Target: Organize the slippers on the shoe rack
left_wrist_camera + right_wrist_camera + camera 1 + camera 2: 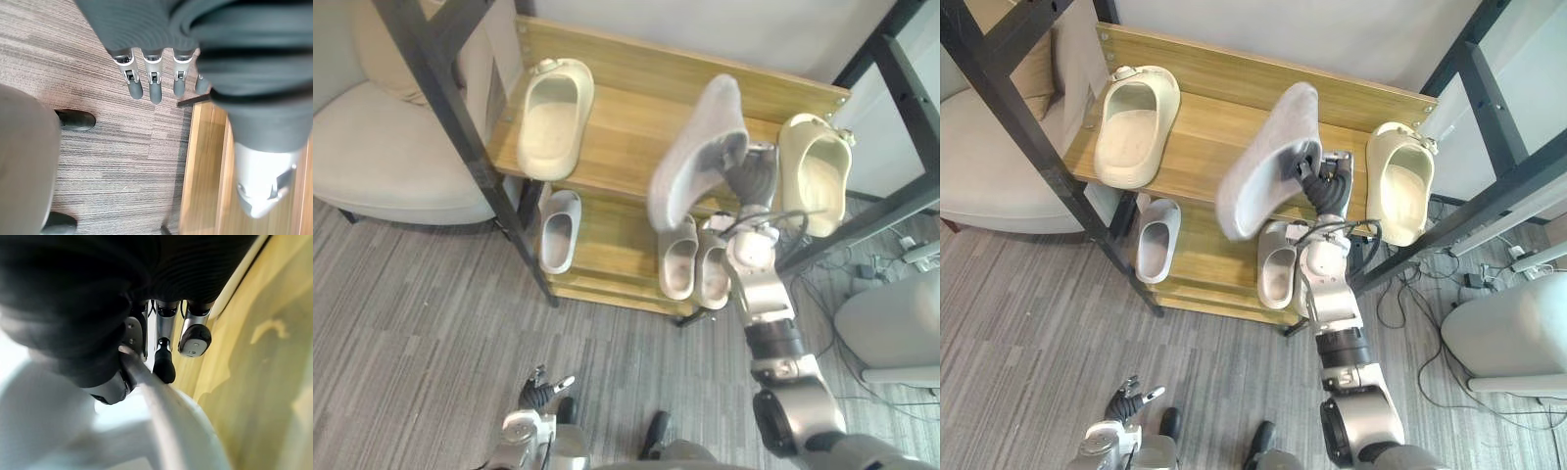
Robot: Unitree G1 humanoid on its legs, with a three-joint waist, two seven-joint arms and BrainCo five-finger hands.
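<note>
Right hand (1320, 186) is clamped on the grey slipper (1268, 157), fingers (164, 364) curled over its rim and thumb pinching, so the slipper is in the air, not on the rack. It hangs over the middle of the top shelf (626, 117) of the shoe rack (607, 284), tilted steeply. Its long axis runs near-left to far-right, one end up toward the far wall, the other down toward the near edge, opening facing right toward the hand.

Left cream slipper (553, 117) lies flat at the shelf's left end, and right cream slipper (815, 171) sits at the right end, overhanging the near edge. The bare wood between them is right under the held slipper, just left of the hand.

On the lower shelf (607, 235), a single pale slipper (560, 230) is at left and a pale pair (693, 259) at right, under the arm.

Left hand (546, 392) is low over the floor (411, 323), well apart from the rack, fingers (155, 88) straight and apart, holding nothing.

Judgement: this is the picking step. The right hand is the only one in reach, and the slipper needs levelling and turning before it is set down on the lower shelf
</note>
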